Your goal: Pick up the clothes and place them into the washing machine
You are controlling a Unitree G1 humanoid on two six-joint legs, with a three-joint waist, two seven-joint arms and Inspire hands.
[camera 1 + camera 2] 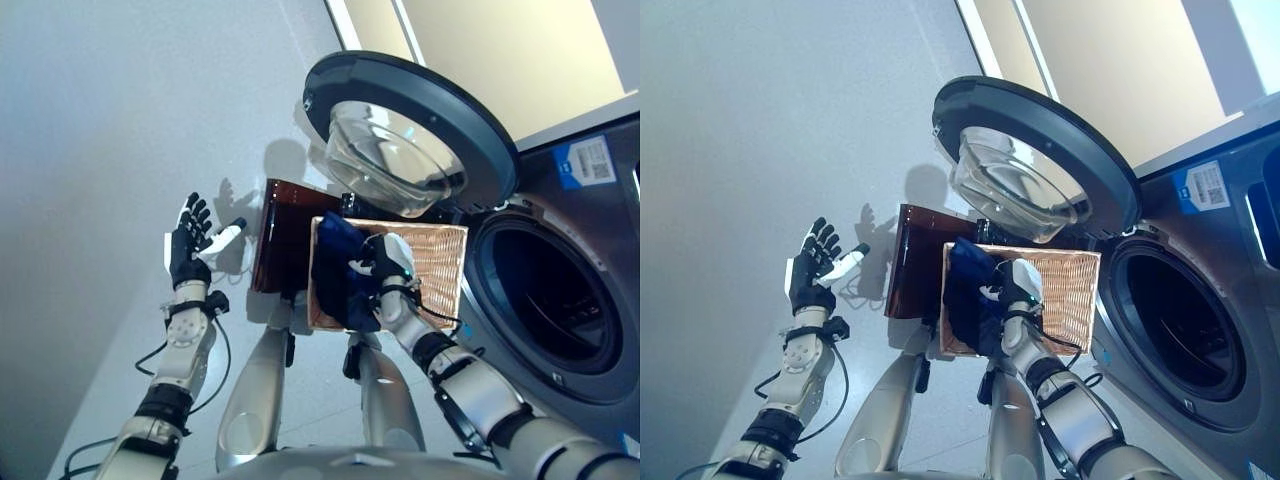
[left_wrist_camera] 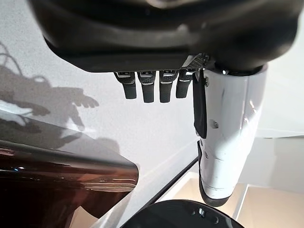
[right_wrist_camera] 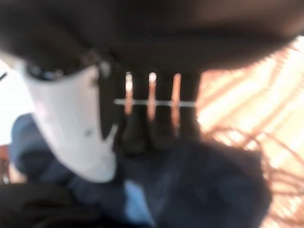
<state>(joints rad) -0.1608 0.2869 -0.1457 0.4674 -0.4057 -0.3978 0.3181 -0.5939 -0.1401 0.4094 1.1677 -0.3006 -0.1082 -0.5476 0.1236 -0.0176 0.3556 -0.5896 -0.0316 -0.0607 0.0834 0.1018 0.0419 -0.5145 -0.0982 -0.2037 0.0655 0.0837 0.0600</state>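
Right robot hand (image 1: 385, 262) reaches into dark blue clothes (image 1: 338, 270) in the wicker basket (image 1: 440, 262), its grip unclear; left robot hand (image 1: 190, 243) hangs spread apart.

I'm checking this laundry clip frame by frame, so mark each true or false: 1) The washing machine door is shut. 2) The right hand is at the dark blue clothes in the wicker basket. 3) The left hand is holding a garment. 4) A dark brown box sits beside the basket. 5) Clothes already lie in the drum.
1) False: the washing machine door stands wide open.
2) True: the right hand is on the dark blue clothes in the wicker basket.
3) False: the left hand is raised, open and empty.
4) True: the dark brown box adjoins the basket.
5) False: no clothes show in the visible part of the drum.
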